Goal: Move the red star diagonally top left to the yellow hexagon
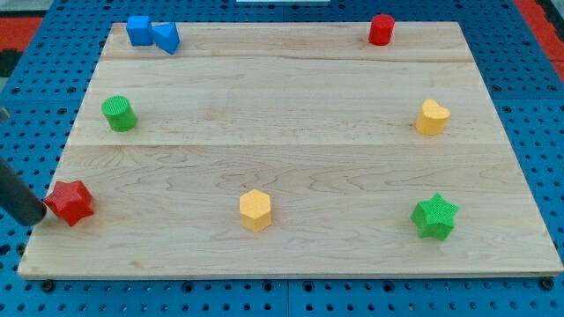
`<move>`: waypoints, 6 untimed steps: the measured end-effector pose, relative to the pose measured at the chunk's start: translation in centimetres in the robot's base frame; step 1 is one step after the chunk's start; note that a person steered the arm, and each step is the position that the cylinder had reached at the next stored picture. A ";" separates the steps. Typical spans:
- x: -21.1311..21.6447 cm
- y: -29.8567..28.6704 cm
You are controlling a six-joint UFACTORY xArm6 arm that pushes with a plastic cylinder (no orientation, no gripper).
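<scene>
The red star [70, 202] lies at the left edge of the wooden board [291, 132], low in the view. The yellow hexagon [256, 210] lies near the bottom middle, well to the star's right. My rod comes in from the view's left edge, and my tip [42, 214] touches the star's left side.
A green cylinder [119, 114] stands above the star. A blue cube [138, 30] and a blue triangular block [166, 38] sit at the top left. A red cylinder [381, 29] is at the top right, a yellow heart [432, 117] at the right, a green star [435, 217] at the bottom right.
</scene>
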State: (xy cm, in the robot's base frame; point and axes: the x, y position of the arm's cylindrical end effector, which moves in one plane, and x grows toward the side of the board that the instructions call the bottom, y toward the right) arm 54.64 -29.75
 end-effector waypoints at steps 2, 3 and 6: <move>-0.9 4.6; -0.9 7.7; -1.3 14.5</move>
